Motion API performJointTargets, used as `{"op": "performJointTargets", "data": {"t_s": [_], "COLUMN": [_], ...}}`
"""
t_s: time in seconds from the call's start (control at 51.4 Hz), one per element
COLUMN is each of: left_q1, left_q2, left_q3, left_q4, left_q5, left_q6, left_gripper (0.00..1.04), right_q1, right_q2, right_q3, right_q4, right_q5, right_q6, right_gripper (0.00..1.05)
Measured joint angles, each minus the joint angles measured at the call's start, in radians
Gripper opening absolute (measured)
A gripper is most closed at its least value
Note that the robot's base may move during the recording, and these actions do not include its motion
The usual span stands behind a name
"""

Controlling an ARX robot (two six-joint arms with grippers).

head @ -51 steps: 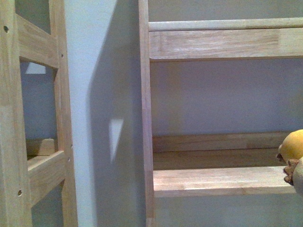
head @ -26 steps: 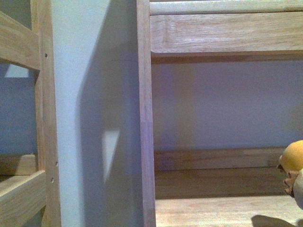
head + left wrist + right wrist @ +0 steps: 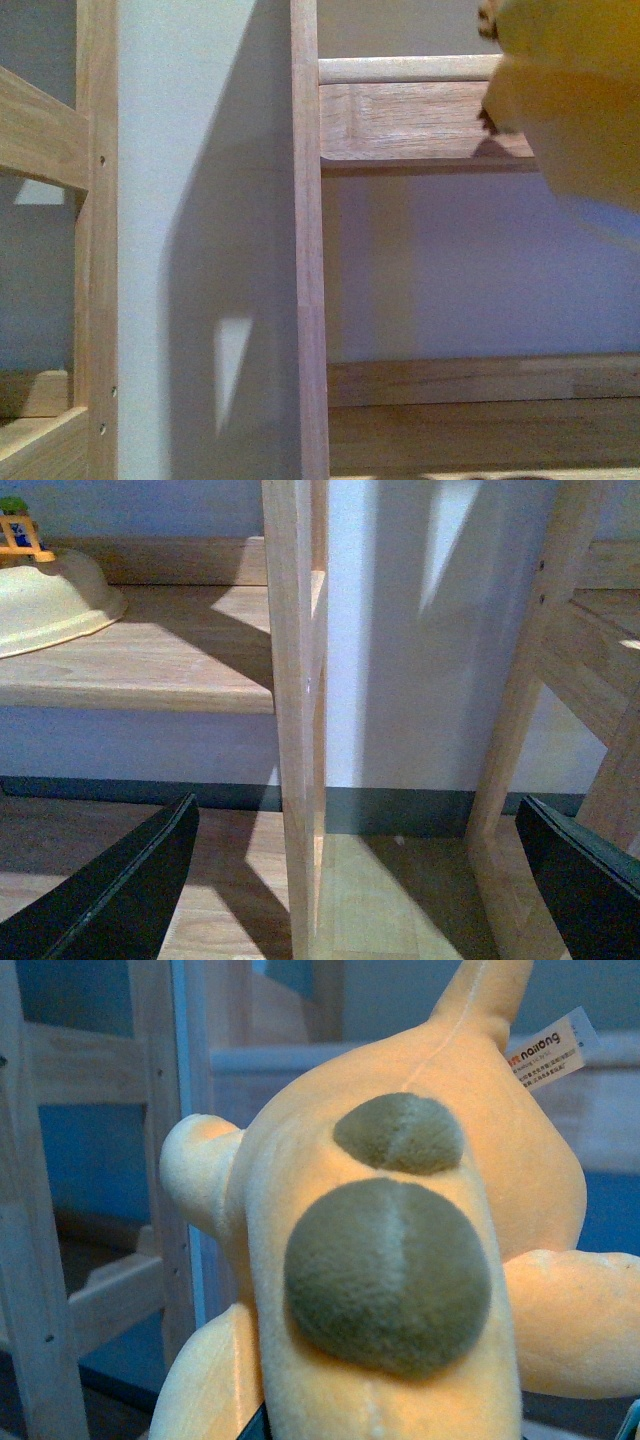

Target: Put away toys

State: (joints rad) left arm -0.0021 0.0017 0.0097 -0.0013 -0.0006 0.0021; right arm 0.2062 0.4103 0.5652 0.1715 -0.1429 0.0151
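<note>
The plush toy is orange-yellow with two round grey-brown patches and a white tag. It fills the right wrist view. My right gripper is shut on it and is hidden under it, apart from a dark sliver. In the front view the plush toy hangs large at the top right, in front of the upper shelf board. My left gripper is open and empty, in front of the wooden shelves. Its dark fingers stand wide either side of a wooden shelf post.
A wooden shelf unit has an upright and a lower shelf. Another wooden frame stands to the left, with pale wall between them. A cream bowl-shaped object sits on the upper shelf in the left wrist view.
The plush toy has risen from the lower right edge of the front view to the top right and looks much larger. The shelf view has shifted slightly.
</note>
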Motion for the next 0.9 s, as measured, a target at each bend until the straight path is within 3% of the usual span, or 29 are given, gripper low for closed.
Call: {"op": "performJointTargets", "data": {"t_s": [0.156, 0.389, 0.642, 0.895], "left_q1": [0.000, 0.000, 0.000, 0.000], "left_q2": [0.000, 0.000, 0.000, 0.000], "left_q3": [0.000, 0.000, 0.000, 0.000], "left_q4": [0.000, 0.000, 0.000, 0.000], "left_q5": [0.000, 0.000, 0.000, 0.000], "left_q6": [0.000, 0.000, 0.000, 0.000], "left_gripper": [0.98, 0.98, 0.98, 0.98], "right_q1": [-0.017, -0.183, -0.175, -0.077], "right_q2": [0.079, 0.231, 0.509, 0.886], "right_q3": [0.126, 0.419, 0.658, 0.956], "right_q4": [-0.005, -0.029, 0.039, 0.013], "right_q5": [-0.045, -0.111, -0.039, 0.043], "right_q6": [-0.013, -0.003, -0.016, -0.027], "right_gripper": [0.07, 0.07, 0.07, 0.07]}}
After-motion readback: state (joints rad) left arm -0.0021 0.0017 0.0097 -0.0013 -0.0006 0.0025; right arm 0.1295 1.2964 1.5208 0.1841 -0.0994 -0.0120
